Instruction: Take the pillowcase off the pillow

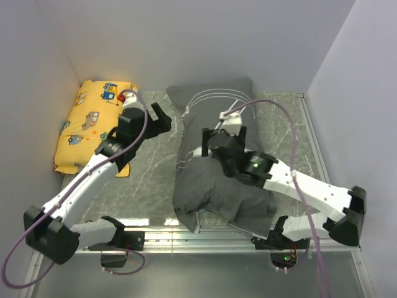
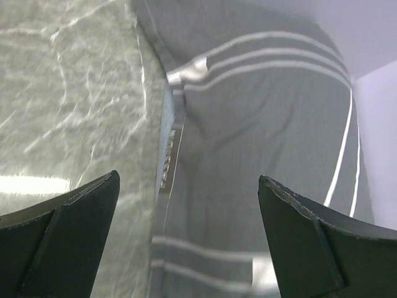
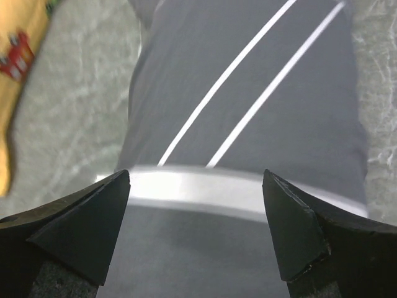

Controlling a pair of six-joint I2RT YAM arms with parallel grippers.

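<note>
The dark grey pillowcase (image 1: 211, 186) with thin white stripes lies lengthwise in the middle of the table, filled at the far part and slack at its near end. The white pillow is hidden inside it. My right gripper (image 1: 218, 138) is open just above the pillowcase's middle. In the right wrist view (image 3: 196, 175) its jaws straddle the white band (image 3: 205, 186), with two stripes running beyond on the pillowcase (image 3: 248, 81). My left gripper (image 1: 162, 118) is open and empty just left of the pillowcase's far half. In the left wrist view (image 2: 188, 179) it faces the pillowcase's side edge (image 2: 267, 124).
A yellow cartoon-vehicle pillow (image 1: 93, 121) lies at the far left against the wall and shows in the right wrist view (image 3: 18, 56). The marbled table (image 1: 155, 167) shows between it and the pillowcase. Walls close in on three sides. A metal rail (image 1: 186, 233) runs along the front.
</note>
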